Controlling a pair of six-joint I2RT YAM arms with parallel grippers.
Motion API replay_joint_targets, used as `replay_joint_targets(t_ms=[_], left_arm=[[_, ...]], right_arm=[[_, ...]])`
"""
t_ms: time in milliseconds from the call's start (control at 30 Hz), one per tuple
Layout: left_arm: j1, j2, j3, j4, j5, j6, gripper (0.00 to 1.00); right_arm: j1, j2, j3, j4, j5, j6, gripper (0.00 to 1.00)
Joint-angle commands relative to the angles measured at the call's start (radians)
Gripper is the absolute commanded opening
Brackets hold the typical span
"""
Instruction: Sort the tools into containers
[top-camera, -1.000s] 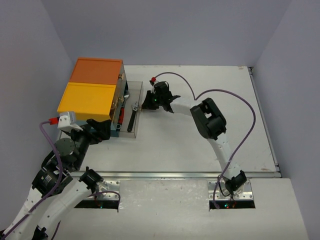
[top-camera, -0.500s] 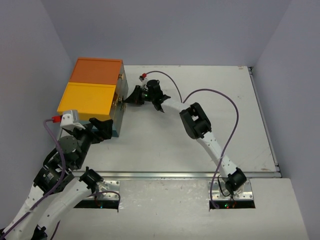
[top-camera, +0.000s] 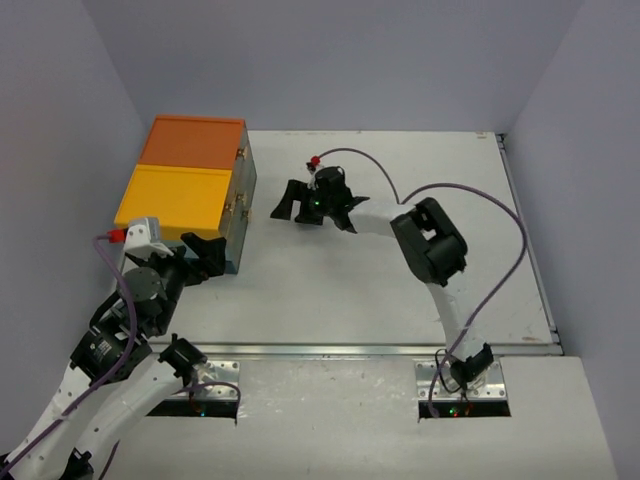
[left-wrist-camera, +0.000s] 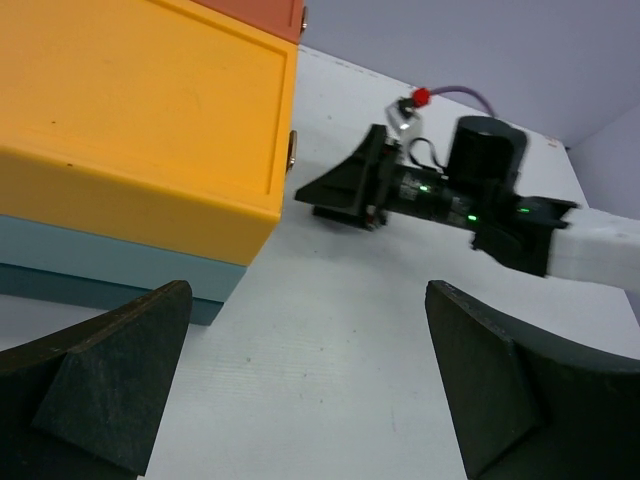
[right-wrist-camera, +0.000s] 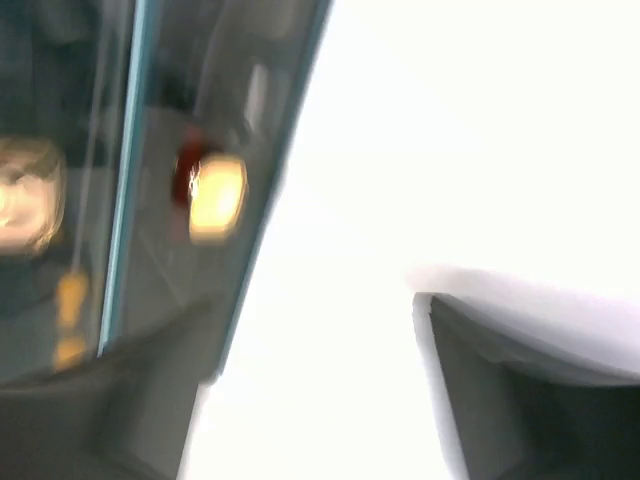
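The containers (top-camera: 190, 190) stand at the table's left: a teal box unit, its back half topped orange and its front half yellow (left-wrist-camera: 140, 110). Its drawers are pushed in. My right gripper (top-camera: 281, 207) hovers just right of the box front, open and holding nothing. The blurred right wrist view shows this gripper (right-wrist-camera: 320, 400) facing a clear drawer front with a brass latch (right-wrist-camera: 215, 195). The tools are hidden apart from a red blur behind that front. My left gripper (top-camera: 208, 258) stands open and empty by the box's near corner, its fingers (left-wrist-camera: 100, 370) wide apart.
The white table (top-camera: 400, 290) stretches to the right of the box, with a raised rim along its right and near sides. Grey walls close in on three sides. The right arm's purple cable (top-camera: 470, 190) loops above the table.
A drawer holding tools stood pulled out a second ago. The right gripper pushed it in, then backed off to the right and opened. The left arm has barely moved.
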Motion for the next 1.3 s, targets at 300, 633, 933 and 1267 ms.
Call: replay_joint_targets(t_ms=[300,633,933,1267], left_arm=[[0.13,0.046,0.036,-0.006,-0.136,-0.028,1.0],[0.191,-0.111,0.05,0.002,-0.081,0.03,1.0],[0.189,-0.131,-0.008,0.064,-0.002,0.06,1.0],[0.19,-0.073,-0.036,0.098,0.059,0.088,1.0]], right_arm=[[0.002,-1.191,-0.495,-0.926,0.858,-0.439,0.99],[0.001,-1.834,-0.469,-1.27,0.819,-0.533,0.99],[0.001,-1.979,-0.514,-1.255,0.891,-0.598,0.99],[0.001,-1.923,-0.624,-1.147,0.996,-0.631,0.99]])
